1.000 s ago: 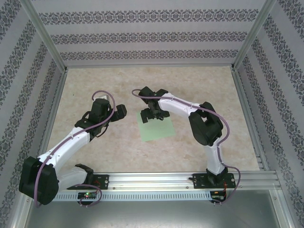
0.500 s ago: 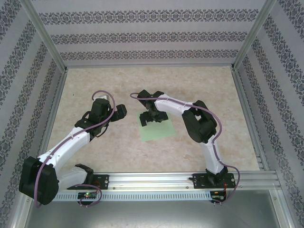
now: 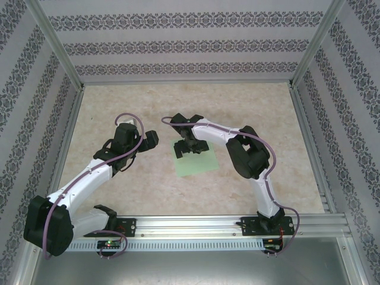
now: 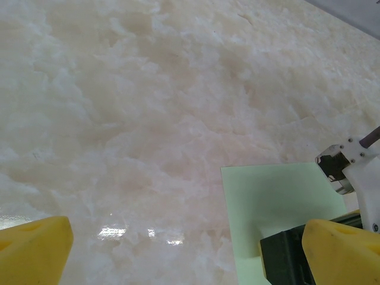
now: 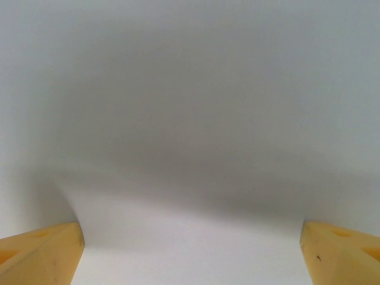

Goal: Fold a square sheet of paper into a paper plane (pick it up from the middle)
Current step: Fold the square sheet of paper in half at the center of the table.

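Note:
The square sheet of paper (image 3: 197, 161) is pale green and lies flat and unfolded on the marbled table. My right gripper (image 3: 189, 146) stands over its far left part, pointing down. In the right wrist view its yellow fingertips (image 5: 41, 252) are spread wide at the bottom corners, with the pale sheet (image 5: 190, 148) close beneath the right gripper (image 5: 190, 258). My left gripper (image 3: 152, 139) hovers open to the left of the sheet. In the left wrist view the sheet (image 4: 273, 196) lies at lower right, beside that gripper's right finger (image 4: 341, 252).
The patterned walls and metal frame posts (image 3: 64, 59) close the table in on three sides. An aluminium rail (image 3: 196, 224) with both arm bases runs along the near edge. Bare table (image 3: 237, 107) lies behind the sheet.
The right arm's elbow has swung left, and its gripper has shifted slightly down and left over the sheet. The left arm has not moved.

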You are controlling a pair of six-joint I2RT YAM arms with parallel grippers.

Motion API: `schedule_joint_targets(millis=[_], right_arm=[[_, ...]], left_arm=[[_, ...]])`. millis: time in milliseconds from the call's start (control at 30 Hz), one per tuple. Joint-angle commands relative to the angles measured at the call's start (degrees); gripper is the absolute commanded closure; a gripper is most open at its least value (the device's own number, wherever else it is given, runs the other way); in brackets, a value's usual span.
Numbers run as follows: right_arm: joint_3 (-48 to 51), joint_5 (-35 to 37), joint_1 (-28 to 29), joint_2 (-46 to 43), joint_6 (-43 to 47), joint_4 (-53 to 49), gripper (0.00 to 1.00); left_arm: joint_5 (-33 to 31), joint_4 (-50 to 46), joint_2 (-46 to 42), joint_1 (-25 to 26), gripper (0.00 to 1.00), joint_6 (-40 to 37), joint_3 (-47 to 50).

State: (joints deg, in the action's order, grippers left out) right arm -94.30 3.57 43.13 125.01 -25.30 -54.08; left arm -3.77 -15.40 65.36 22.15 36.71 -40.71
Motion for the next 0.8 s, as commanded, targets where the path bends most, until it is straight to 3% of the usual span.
schedule_joint_targets(millis=[0,233,767], right_arm=[[2.2,1.7,0.9,3.0,-1.0,-1.3,0.05],[4.7,-2.2,-0.6,1.6,-1.8,2.3,0.07],[3.9,-0.6,-0.6,1.2,-2.0,2.2,0.14]], left_arm=[[0.1,0.0,-0.2,-0.4,0.00,-0.5,-1.1],[0.0,-0.6,-0.2,-0.4,0.00,-0.8,-1.0],[0.3,-0.8,1.4,-0.4,0.00,-0.8,-2.5]])
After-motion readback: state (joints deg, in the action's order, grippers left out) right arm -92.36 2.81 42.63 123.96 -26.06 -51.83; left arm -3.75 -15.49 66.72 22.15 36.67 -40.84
